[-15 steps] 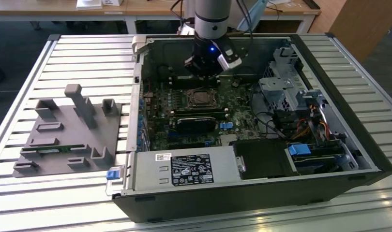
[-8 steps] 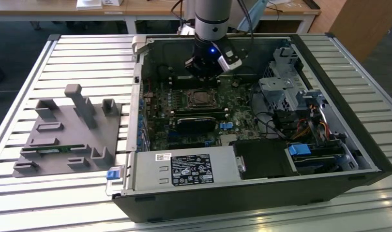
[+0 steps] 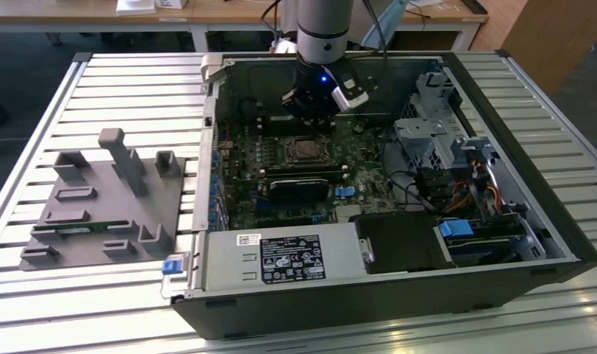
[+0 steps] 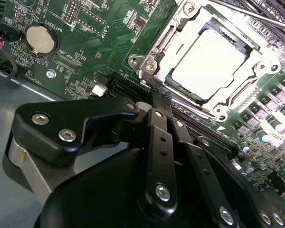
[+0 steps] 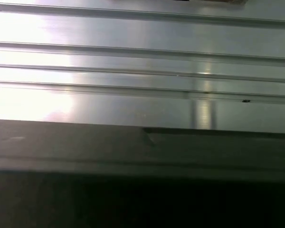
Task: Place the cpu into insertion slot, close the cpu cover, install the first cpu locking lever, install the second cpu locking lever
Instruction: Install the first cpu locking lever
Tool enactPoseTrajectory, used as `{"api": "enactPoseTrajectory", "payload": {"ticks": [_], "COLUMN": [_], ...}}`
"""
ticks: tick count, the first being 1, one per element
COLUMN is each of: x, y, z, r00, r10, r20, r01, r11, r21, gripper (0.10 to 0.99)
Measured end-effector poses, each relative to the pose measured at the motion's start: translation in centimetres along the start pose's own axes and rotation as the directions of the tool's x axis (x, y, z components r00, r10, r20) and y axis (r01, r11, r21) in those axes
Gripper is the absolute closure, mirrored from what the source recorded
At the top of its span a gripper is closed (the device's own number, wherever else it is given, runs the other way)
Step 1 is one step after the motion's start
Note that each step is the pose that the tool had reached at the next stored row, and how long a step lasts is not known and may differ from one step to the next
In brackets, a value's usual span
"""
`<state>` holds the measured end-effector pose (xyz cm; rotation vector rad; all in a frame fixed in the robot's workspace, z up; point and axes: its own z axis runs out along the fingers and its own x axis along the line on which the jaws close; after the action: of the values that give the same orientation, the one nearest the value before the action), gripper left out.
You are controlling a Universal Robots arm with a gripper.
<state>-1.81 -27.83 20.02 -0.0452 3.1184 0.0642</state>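
Inside the open computer case (image 3: 534,221) on the slatted table (image 3: 131,81), the gripper (image 4: 157,102), jaws clenched on nothing, hangs just beside the socket, where the cpu (image 4: 208,64) sits under the closed cpu cover (image 4: 249,80).

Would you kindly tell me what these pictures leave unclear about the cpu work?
- Claw tips: in the second wrist view they meet at the cpu cover edge; contact unclear.
- Locking levers: too small in the exterior view; cut off by the second wrist view's edge.
- Cpu: glare hides its seating.
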Motion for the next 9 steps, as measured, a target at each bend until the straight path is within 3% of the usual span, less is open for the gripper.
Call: {"api": "enactPoseTrajectory", "payload": {"ticks": [9], "x": [-0.01], "y": [-0.01], "z": [0.09], "r00": [1.0000], "r10": [0.000], "r20": [-0.0004], "r01": [0.000], "r11": [0.9999], "r21": [0.012], "gripper": [0.965]}}
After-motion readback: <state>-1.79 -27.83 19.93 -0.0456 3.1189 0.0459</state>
